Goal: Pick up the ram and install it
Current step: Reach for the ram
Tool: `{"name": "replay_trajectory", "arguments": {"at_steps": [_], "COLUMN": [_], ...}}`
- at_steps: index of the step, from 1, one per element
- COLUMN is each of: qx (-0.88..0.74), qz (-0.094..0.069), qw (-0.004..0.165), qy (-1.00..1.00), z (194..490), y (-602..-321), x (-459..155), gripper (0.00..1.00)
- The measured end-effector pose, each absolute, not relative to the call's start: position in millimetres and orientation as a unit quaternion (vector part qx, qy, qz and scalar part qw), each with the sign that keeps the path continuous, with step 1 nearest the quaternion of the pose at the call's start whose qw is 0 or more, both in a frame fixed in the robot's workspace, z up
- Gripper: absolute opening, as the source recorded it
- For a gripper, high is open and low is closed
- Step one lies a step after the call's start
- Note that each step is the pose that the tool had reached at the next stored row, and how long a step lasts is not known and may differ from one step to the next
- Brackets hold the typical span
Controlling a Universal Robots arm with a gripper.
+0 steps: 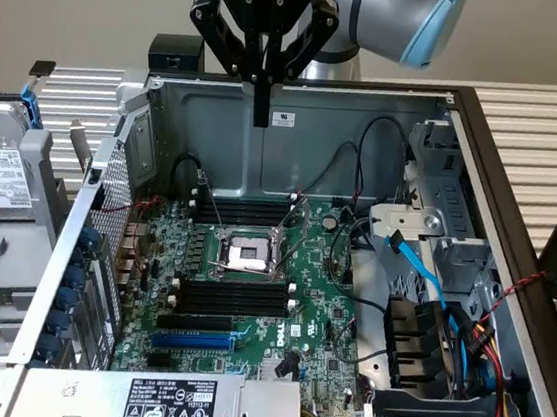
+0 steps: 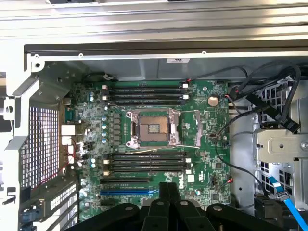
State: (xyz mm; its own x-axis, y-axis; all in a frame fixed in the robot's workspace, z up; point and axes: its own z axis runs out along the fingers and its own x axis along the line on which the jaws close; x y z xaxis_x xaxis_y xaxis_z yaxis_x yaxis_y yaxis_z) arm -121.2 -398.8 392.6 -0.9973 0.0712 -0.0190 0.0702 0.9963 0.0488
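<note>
Gripper (image 1: 260,116): black, jointed, its two fingers pressed together on nothing, hanging over the case's back wall.
Computer case (image 1: 207,130): open, dull grey sheet metal, with a perforated grille on the exterior view's left.
Motherboard (image 1: 318,304): flat green board, densely studded.
CPU socket (image 1: 246,253): square, bright metal frame.
Memory slots (image 1: 231,297): long black ridged rows on either side of the socket, with one blue slot (image 1: 193,340) just beside them.
Ram: from where I stand, I cannot tell where it lies.
</note>
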Motion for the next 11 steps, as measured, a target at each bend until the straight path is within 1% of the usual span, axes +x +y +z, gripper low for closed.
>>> {"name": "replay_trajectory", "arguments": {"at_steps": [8, 11], "qx": [0.035, 0.035], "qz": [0.024, 0.024], "qw": [0.010, 0.010], "qy": [0.999, 0.999], "z": [392.6, 391.9], "y": [-398.8, -398.7], "x": [-121.5, -132.0], "gripper": [0.10, 0.10]}}
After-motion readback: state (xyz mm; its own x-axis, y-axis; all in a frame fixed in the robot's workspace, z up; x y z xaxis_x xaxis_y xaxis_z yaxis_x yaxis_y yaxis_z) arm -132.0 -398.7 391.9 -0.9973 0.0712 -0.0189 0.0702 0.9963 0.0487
